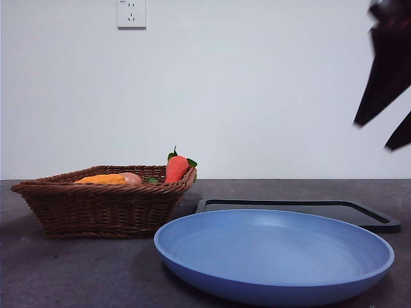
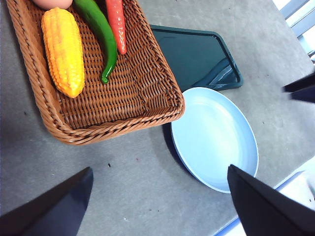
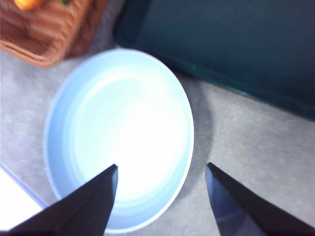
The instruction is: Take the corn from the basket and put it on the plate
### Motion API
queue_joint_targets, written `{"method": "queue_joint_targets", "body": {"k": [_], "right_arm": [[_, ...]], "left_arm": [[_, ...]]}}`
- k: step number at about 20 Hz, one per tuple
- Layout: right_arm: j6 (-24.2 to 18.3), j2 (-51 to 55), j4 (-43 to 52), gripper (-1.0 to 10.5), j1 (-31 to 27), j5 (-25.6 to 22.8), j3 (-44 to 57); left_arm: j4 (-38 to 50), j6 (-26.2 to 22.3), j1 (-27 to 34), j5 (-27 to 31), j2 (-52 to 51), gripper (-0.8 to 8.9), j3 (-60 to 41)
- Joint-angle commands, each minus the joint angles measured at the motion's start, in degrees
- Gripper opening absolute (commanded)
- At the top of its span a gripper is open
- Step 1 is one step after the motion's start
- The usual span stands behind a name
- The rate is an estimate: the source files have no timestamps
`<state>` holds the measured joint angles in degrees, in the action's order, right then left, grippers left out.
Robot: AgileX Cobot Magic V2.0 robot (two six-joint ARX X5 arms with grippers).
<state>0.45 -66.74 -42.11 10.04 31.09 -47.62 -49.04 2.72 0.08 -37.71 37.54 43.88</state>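
The corn [image 2: 63,50] lies lengthwise in the basket [image 2: 123,105], along the wall farthest from the plate [image 2: 216,137], with a green pepper [image 2: 101,34] just beside it. The left end effector [image 2: 160,201] hovers above the bench [image 2: 138,187] with both jaws spread wide and empty; it should descend over the cob's middle, jaws across its width, clear of the pepper. The right end effector [image 3: 161,196] moves partly open above the plate

A staged test bench in a lab: a bare white wall [image 1: 257,83] with one power socket [image 1: 131,13] at the frame's upper left, a plain grey table [image 1: 77,269], toy vegetables in a basket [image 1: 103,208].
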Motion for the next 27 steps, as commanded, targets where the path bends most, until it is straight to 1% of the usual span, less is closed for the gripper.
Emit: {"method": "queue_joint_targets", "body": {"k": [1,5,9,11,15,17,19,20,24,27], "right_arm": [[0.17,-5.57,2.16,2.9,1.14,-0.07,-0.85],[-0.48,-13.51,4.48,2.9,2.86,-1.53,-0.85],[-1.11,-19.10,6.67,2.8,4.85,-1.53,-0.85],[-1.11,-20.90,7.39,2.5,5.64,-1.55,-0.83],[-1.09,-23.89,7.78,1.5,6.08,-2.82,-0.83],[-1.09,-24.55,8.04,1.0,6.08,-2.67,-0.83],[-1.09,-24.61,8.17,0.2,6.05,-2.67,-0.83],[-1.09,-24.59,8.28,0.0,6.05,-2.64,-0.83],[-0.74,-23.89,6.91,0.0,5.79,-2.56,-1.29],[-0.94,-20.44,2.86,0.0,5.09,-2.58,-3.67]], "left_arm": [[0.72,0.57,-0.11,-0.37,0.28,4.43,0.96],[0.72,0.81,-0.13,-0.37,0.28,4.43,0.96],[0.74,0.81,-0.13,-0.37,0.28,4.43,0.96],[0.74,0.81,-0.13,-0.37,0.28,4.43,0.96],[0.77,0.81,-0.13,-0.37,0.28,4.43,0.96],[0.74,0.79,-0.15,-0.37,0.28,4.43,0.96],[0.81,0.79,-0.22,-0.37,0.31,4.43,0.96],[0.81,0.79,-0.42,-0.37,0.31,4.43,0.96],[1.05,1.20,-1.84,-0.15,2.12,4.43,1.36],[1.60,1.18,-3.37,2.58,5.18,4.43,3.17]]}}
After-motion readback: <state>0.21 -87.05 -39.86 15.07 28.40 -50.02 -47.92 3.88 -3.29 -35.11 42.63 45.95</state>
